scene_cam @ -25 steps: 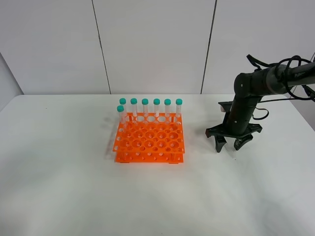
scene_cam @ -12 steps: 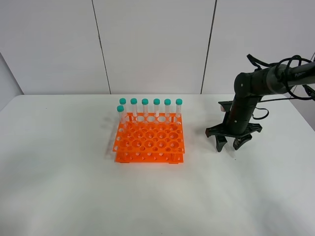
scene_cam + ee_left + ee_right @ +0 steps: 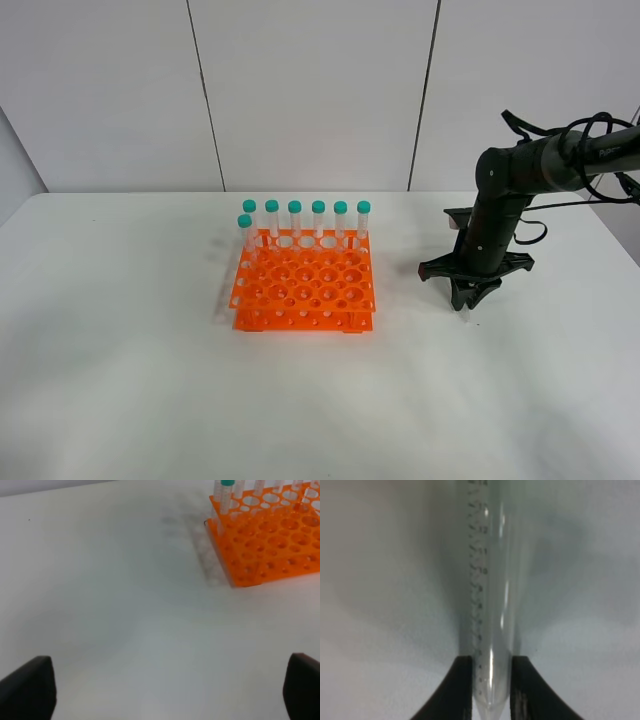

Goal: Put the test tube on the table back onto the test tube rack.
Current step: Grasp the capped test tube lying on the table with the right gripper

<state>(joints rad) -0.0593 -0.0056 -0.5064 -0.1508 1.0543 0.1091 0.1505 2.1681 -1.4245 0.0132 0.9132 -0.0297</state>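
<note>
The test tube (image 3: 490, 595), clear with printed graduation marks, lies on the white table (image 3: 150, 380). In the right wrist view my right gripper (image 3: 491, 666) is shut on it, one black finger against each side. From the high view that gripper (image 3: 467, 298) points down at the table right of the orange test tube rack (image 3: 305, 290) and hides most of the tube. Several green-capped tubes (image 3: 306, 222) stand in the rack's back row, one more at its left. My left gripper (image 3: 170, 690) is open above bare table, the rack (image 3: 270, 540) some way off from it.
The right arm (image 3: 500, 200) and its cables come in from the right edge. A pale panelled wall rises behind the table. White tabletop stretches left and in front of the rack.
My right gripper's fingers, spread apart a second ago, have come together on the test tube. The arm has stayed in place. The rack and its tubes have not moved.
</note>
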